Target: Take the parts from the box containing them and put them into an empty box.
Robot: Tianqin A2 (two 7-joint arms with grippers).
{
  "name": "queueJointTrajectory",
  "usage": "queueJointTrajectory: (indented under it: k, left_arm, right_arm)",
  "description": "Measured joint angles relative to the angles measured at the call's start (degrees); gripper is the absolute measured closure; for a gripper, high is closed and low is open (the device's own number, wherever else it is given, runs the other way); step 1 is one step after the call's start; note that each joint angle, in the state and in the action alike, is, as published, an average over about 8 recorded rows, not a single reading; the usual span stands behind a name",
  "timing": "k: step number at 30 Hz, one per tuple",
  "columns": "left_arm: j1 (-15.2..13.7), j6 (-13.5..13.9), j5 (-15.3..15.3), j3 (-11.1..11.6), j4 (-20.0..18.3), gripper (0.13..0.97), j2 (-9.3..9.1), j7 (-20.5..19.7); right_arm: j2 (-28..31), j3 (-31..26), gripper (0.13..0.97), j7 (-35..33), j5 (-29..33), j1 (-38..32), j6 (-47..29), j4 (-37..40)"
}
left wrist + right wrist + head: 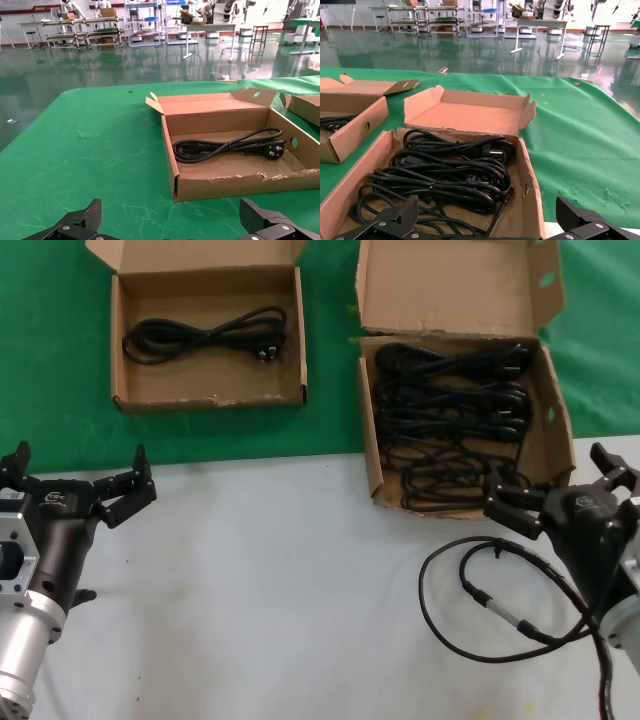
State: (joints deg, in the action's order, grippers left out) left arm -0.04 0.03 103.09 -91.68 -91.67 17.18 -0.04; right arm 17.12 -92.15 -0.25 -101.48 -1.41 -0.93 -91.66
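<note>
The larger box [553, 445] with a tall lid flap stands at the back right and holds several bundled black power cords [450, 430]. The smaller shallow box [140, 395] stands at the back left with one bundled cord [205, 337] lying in it. My right gripper [560, 485] is open and empty, at the larger box's near right corner; its wrist view looks over the cords [445, 175] and the box wall [527, 200]. My left gripper [78, 477] is open and empty on the near left, short of the small box [235, 187] and its cord [225, 146].
A thick black robot cable [500, 615] with a white-banded connector loops on the white table [280, 570] by my right arm. The small box stands on the green cloth [50, 360] at the back; the larger box stands partly on the cloth and partly on the white table. The small box's side also shows in the right wrist view [355, 127].
</note>
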Motion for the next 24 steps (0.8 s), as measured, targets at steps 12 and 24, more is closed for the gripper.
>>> queueJointTrajectory:
  k: [12, 24]
  left_arm:
    - [0.0, 0.0, 0.0, 0.0, 0.0, 0.132, 0.00, 0.0]
    - [0.0, 0.0, 0.0, 0.0, 0.0, 0.132, 0.00, 0.0]
  right_arm:
    - [0.0, 0.0, 0.129, 0.0, 0.0, 0.0, 0.0, 0.0]
    - [0.0, 0.0, 0.129, 0.0, 0.0, 0.0, 0.0, 0.0]
